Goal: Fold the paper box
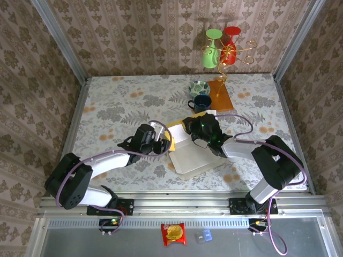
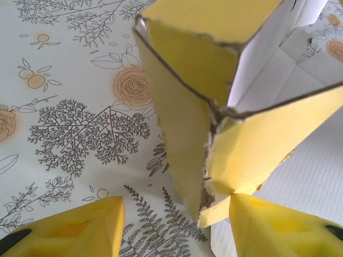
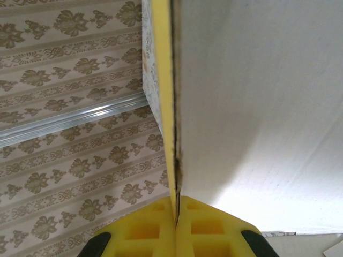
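Wall-folding looks to be the step in hand: the yellow thin-cardboard paper box point(image 1: 188, 158), whitish inside, lies on the middle of the floral table point(image 1: 107, 107) between your arms. Your right gripper point(image 3: 176, 208) is clamped on an upright wall edge. Your left gripper point(image 2: 176, 214) stands parted astride a raised corner flap point(image 2: 225, 144), grasping nothing. Next, likely: pinch that flap and tuck it inward. Both forearms reach in low, converging.

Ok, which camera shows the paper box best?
The top external view: most of the paper box shows between the arms, whitish inside up, with a yellow flap. The left wrist view gives a close yellow corner between the open left tool; the right wrist view, one panel edge-on, pinched by the right tool.
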